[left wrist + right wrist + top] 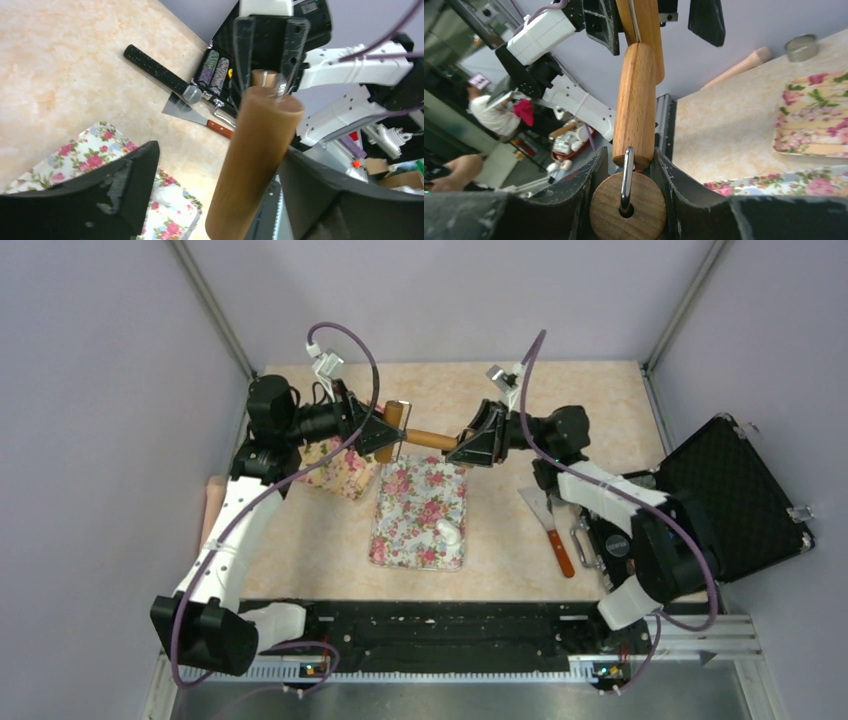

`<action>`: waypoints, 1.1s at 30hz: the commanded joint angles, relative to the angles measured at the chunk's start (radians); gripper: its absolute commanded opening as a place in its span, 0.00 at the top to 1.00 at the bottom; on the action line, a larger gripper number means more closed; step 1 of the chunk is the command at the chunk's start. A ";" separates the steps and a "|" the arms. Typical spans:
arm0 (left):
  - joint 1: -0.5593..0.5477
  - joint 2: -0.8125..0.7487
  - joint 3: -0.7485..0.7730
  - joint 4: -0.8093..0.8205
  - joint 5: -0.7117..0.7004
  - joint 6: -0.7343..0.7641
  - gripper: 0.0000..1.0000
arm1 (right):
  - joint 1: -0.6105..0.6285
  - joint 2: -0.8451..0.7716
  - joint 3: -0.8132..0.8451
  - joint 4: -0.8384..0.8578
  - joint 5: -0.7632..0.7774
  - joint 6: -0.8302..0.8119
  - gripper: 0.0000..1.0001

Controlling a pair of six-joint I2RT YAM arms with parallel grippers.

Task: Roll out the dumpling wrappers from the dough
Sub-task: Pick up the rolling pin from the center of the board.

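A: Wooden pin [425, 438] up in the air, over the far edge of the mat [400, 530]. Right end effector [628, 156] clamped on the small roller at one end, pads tight either side of the end disc.

B: And the left end effector [386, 434]?

A: Spread wide around the other end, with a plain gap on one side. Straddling, not gripping.

B: Dough [449, 532]?

A: Small white lump on the mat, toward its near right part, well apart from the pin. Not flat yet, by the look.

B: Handling?

A: Probably soft, light and tacky; likely to smear or tear if pinched. Better left ungrasped and pressed under the barrel instead. Stiff pin, so hold at the one handle between the rollers and keep the pressure even.
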 commanded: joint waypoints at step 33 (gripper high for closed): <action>-0.345 0.274 0.360 -0.824 -0.176 1.044 0.03 | 0.033 -0.224 0.557 -2.181 0.207 -1.622 1.00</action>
